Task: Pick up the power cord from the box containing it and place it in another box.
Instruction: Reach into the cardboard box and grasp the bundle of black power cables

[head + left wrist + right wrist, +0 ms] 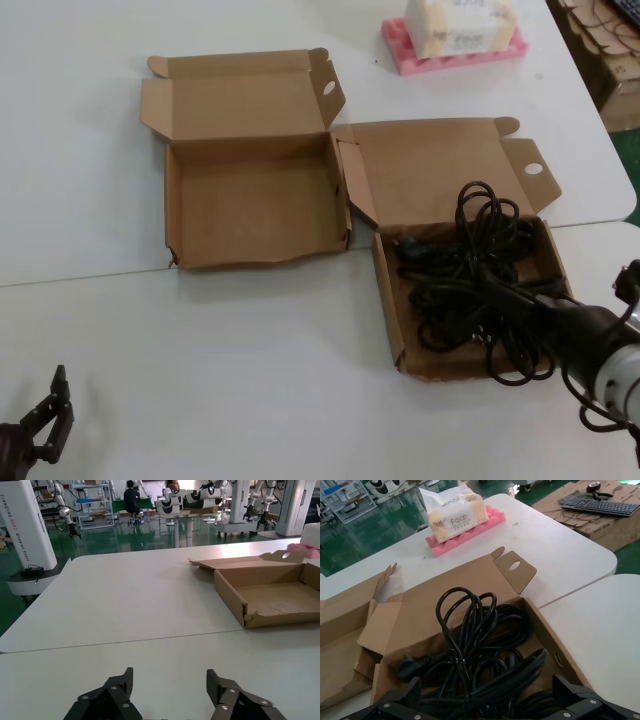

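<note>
The plain-lidded cardboard box (395, 310) stands at right, its holed ear (533, 168) at the back; it also shows in the right wrist view (547, 630). It holds black power cord (470, 250) in a tangle, loops standing up (465, 610), moulded plug (412, 666) at one side; I cannot separate a small coil from the rest. My right gripper (512, 302) is open low over the cords (490, 692), cable lying between its fingers. The other box (250, 215), creased lid strip and wavy front wall, is empty at left. My left gripper (48, 405) is open, parked front left (170, 680).
A tissue pack on pink foam (455, 35) stands at the table's back right, also in the right wrist view (462, 522). Stacked cardboard (600, 40) lies beyond the right edge. A seam crosses the table in front of the empty box.
</note>
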